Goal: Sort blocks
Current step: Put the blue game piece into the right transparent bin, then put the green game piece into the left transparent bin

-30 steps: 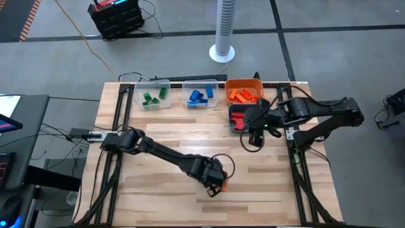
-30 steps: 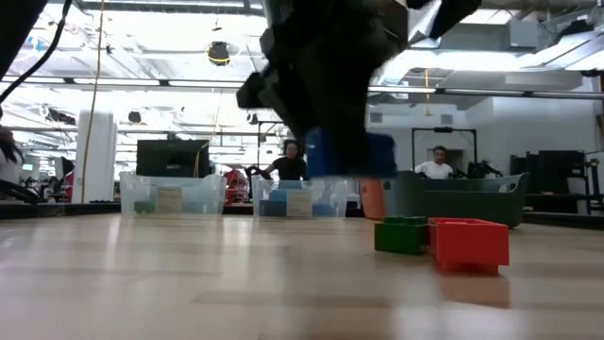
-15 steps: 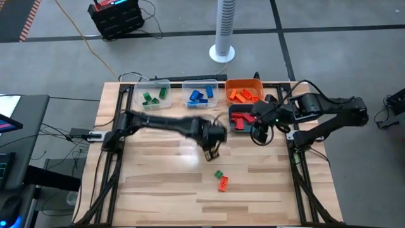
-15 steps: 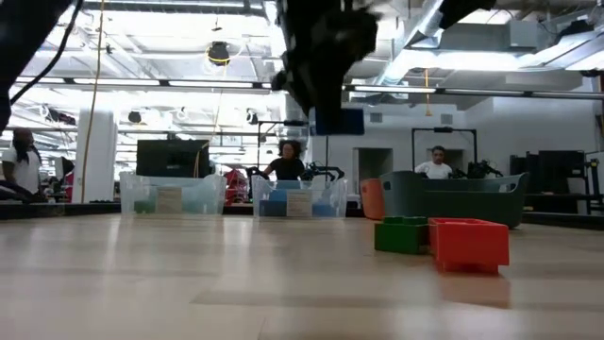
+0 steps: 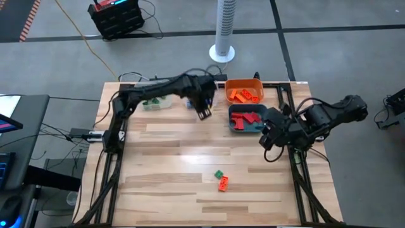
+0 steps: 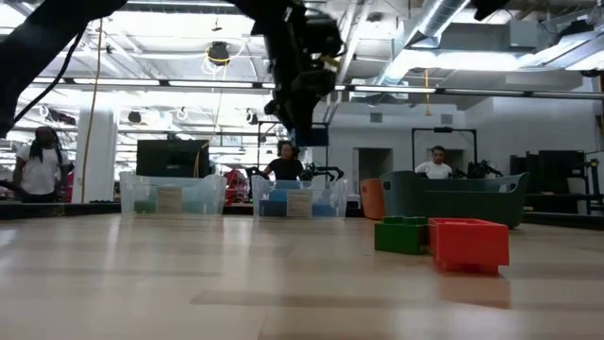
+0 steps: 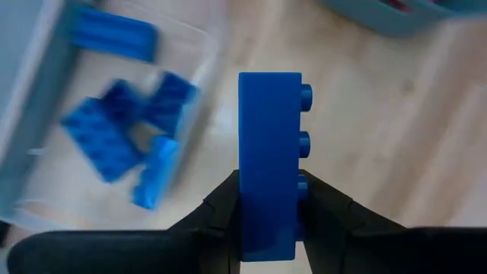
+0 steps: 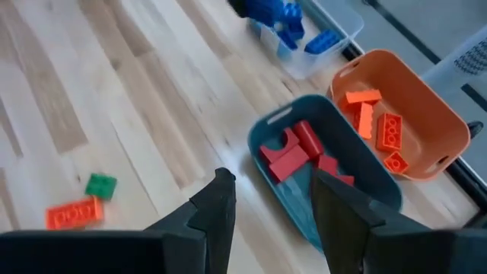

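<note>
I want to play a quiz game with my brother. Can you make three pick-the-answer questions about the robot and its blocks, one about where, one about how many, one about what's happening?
1. Where are the red blocks?
A. teal bin
B. orange bin
C. on the floor

2. How many loose blocks lie on the table?
A. none
B. two
C. five

3. What is the left end effector doing?
A. resting empty
B. gripping a blue block
C. gripping a green block

Answers:
1 A: red blocks sit in the teal bin.
2 B: a green block and an orange block on the table.
3 B: the left end effector pinches a blue block.
</note>
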You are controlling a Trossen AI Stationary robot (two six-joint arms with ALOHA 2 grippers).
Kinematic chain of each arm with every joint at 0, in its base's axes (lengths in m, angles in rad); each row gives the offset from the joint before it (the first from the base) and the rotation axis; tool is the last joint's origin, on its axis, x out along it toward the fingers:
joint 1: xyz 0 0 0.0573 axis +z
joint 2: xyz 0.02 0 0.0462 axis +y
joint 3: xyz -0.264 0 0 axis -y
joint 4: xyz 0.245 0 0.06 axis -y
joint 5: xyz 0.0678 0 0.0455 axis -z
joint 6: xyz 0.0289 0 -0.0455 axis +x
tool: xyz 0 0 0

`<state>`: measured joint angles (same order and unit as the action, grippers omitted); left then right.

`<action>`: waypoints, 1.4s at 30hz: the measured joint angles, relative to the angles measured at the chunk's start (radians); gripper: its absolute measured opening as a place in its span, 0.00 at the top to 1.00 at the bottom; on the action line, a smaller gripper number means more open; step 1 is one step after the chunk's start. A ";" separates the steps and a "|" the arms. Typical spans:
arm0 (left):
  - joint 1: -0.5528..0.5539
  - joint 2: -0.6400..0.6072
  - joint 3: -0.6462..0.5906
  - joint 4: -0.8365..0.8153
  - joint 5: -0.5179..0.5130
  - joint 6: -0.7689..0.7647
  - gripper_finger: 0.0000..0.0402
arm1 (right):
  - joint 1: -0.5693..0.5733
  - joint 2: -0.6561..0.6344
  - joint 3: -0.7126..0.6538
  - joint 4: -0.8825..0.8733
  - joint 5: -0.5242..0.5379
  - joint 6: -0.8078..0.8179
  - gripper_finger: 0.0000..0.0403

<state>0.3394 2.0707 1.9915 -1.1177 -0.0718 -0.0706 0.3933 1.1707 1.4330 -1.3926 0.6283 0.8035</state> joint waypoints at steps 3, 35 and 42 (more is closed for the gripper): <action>0.066 0.003 0.000 0.024 0.001 0.035 0.77 | -0.006 0.016 0.000 0.017 0.017 0.024 0.56; 0.245 0.000 0.000 0.064 0.066 0.284 0.49 | -0.129 0.170 -0.001 0.229 -0.092 -0.198 0.56; 0.123 -0.128 0.000 0.099 0.050 0.272 0.49 | -0.148 0.167 -0.034 0.355 -0.258 -0.328 0.56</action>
<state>0.4621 1.9423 1.9915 -1.0188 -0.0219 0.2018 0.2455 1.3373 1.3990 -1.0380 0.3699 0.4760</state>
